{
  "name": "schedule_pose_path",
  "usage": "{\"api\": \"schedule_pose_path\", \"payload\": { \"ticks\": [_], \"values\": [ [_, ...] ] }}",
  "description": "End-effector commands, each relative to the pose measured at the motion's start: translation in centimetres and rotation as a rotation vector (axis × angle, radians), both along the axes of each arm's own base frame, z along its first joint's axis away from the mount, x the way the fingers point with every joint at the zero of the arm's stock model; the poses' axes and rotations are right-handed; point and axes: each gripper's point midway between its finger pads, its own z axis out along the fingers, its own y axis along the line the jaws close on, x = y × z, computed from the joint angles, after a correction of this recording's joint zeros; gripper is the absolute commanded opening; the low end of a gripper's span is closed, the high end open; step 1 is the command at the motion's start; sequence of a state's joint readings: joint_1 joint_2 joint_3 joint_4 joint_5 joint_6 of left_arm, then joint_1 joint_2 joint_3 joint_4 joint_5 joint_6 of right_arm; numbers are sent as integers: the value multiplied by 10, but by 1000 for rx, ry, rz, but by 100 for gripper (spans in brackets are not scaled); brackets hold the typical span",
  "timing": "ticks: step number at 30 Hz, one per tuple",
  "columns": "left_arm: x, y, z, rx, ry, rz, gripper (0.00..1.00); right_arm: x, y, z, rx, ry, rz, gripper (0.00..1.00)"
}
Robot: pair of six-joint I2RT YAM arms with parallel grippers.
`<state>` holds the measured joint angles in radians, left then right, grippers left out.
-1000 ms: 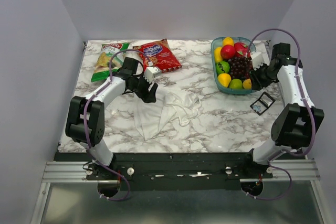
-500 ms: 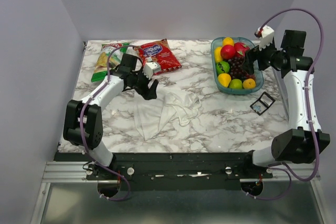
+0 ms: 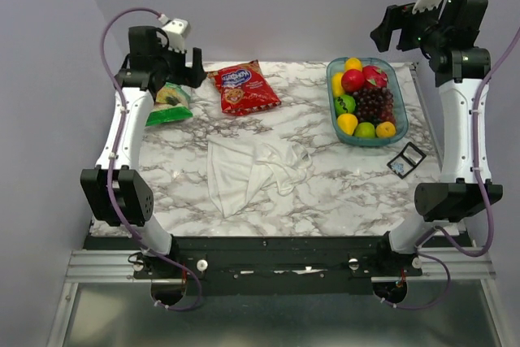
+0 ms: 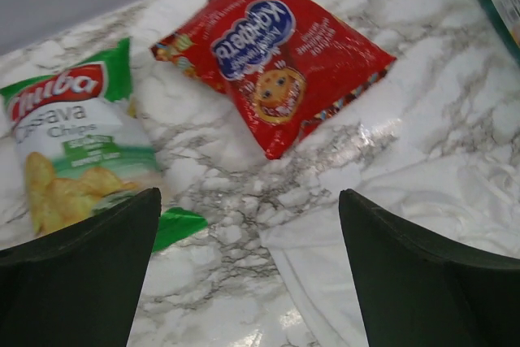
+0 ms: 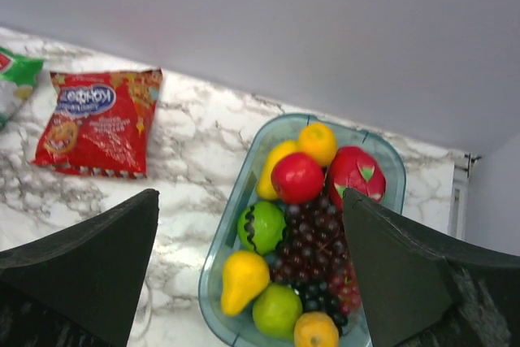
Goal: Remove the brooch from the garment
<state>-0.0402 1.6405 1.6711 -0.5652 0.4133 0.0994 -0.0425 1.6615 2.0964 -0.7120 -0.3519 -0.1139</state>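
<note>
The white garment [image 3: 252, 170] lies crumpled in the middle of the marble table, and its upper edge shows in the left wrist view [image 4: 422, 225]. I see no pin on it. A tiny bluish-grey speck, apparently the brooch [image 3: 398, 166], lies in the black square box [image 3: 410, 152] at the right. My left gripper [image 3: 185, 67] is raised high over the far left, open and empty [image 4: 252, 282]. My right gripper [image 3: 388, 32] is raised high over the far right, open and empty [image 5: 252, 274].
A green chips bag [image 3: 166, 99] [image 4: 73, 144] and a red cookie bag [image 3: 242, 87] [image 4: 276, 62] lie at the back left. A teal fruit basket [image 3: 329, 87] [image 5: 203, 286] stands at the back right. Grey walls enclose the table.
Both arms have lifted and swung back. The left gripper left the garment's top edge and rose over the chips bag. The right rose from beside the basket to high above it.
</note>
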Motion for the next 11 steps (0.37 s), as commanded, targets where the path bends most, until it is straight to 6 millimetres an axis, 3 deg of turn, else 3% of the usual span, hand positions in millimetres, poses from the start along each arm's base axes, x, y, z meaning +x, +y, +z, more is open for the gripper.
{"api": "schedule_pose_path", "payload": {
  "ticks": [1, 2, 5, 11],
  "values": [
    [26, 54, 36, -38, -65, 209, 99, 8, 8, 25, 66, -49, 5, 100],
    [30, 60, 48, -39, -98, 222, 99, 10, 9, 30, 68, -64, 15, 100],
    [36, 70, 60, 2, -124, 221, 99, 21, 5, 41, 45, -109, 6, 100],
    [48, 91, 51, 106, -83, 283, 99, 33, -6, 43, 12, -126, -50, 100]
  ]
}}
